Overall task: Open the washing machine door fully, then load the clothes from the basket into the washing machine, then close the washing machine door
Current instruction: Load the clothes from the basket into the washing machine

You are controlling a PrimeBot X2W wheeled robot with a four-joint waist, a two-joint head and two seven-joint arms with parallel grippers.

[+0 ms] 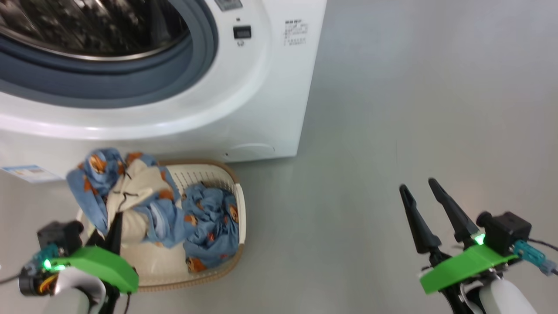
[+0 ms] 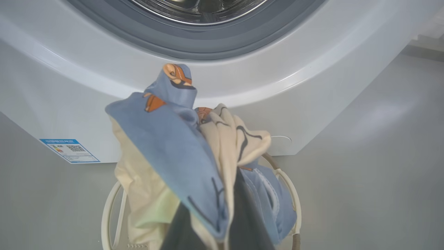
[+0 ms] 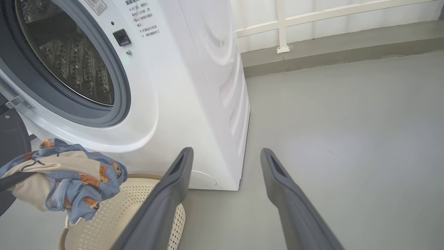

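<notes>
The white washing machine (image 1: 261,87) stands with its steel drum (image 1: 87,26) uncovered. A dark curved piece at the right wrist view's left edge looks like the washing machine door (image 3: 12,139), swung aside. My left gripper (image 1: 117,218) is shut on a bundle of clothes (image 1: 130,192), cream and bear-printed blue, raised above the basket (image 1: 242,209) and just below the drum's opening. The bundle (image 2: 180,149) drapes over the left gripper (image 2: 215,201) and hides its fingertips. More blue clothes (image 1: 213,226) lie in the basket. My right gripper (image 1: 417,185) hangs open over bare floor, holding nothing.
A blue label sticker (image 1: 28,173) sits low on the machine's front. Grey floor (image 1: 414,109) stretches open to the right of the machine and basket. A wall base with a white rail (image 3: 282,31) runs behind the machine.
</notes>
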